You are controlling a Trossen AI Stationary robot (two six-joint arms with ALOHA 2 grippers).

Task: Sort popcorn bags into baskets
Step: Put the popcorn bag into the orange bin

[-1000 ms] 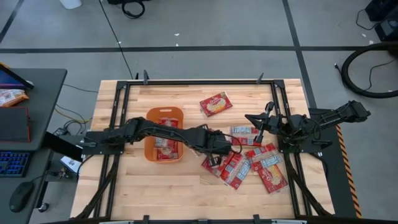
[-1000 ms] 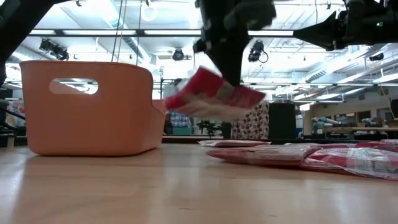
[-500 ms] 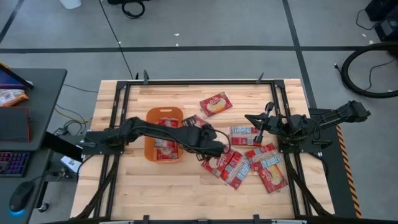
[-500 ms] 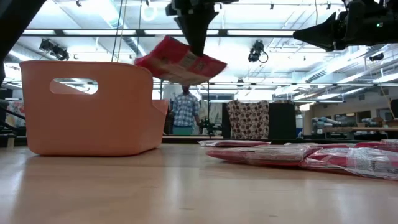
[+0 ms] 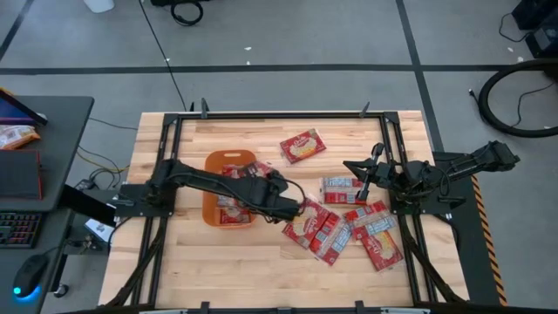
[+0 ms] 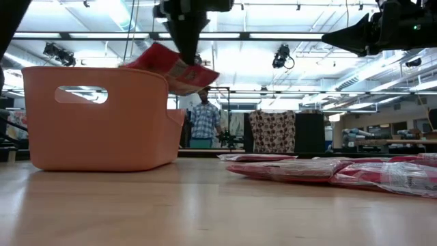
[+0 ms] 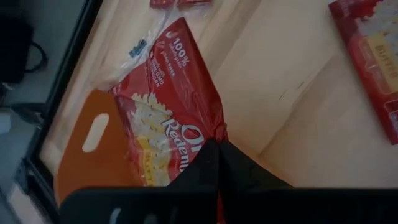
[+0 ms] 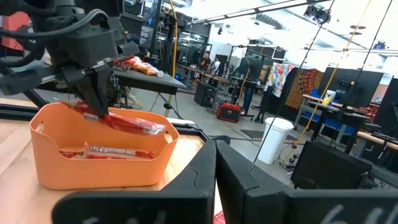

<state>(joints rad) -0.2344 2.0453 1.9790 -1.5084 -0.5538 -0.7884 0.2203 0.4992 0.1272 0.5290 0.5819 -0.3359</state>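
- Hanging over the basket's right-hand rim, a red popcorn bag (image 6: 172, 66) is pinched at one edge by the left gripper (image 6: 184, 42), whose fingers are closed tight on it; the bag is tilted and clear of the worktop.
- On the held bag, "100%" and part of a white script brand name beginning "Reden" can be read in the left wrist view; the rest is hidden by the dark fingers (image 7: 211, 168).
- The orange basket (image 5: 212, 166) is placed left of the table's centre, its handle slot toward the far edge, and at least one packet (image 8: 115, 151) is seen lying inside it.
- A cluster of popcorn bags (image 5: 344, 231) is spread flat on the wooden table (image 5: 218, 270) toward the right edge, several overlapping one another; the word "BUTTER" is legible on one of them (image 7: 373, 56).
- One single bag (image 5: 302, 146) is set apart near the far edge, right of the basket.
- The right gripper (image 5: 366, 179) is held above the table near the right edge, beside the cluster, with nothing in it; its fingers are seen drawn together in the right wrist view.
- A person (image 6: 203, 123) in a plaid shirt is visible in the room beyond the table.
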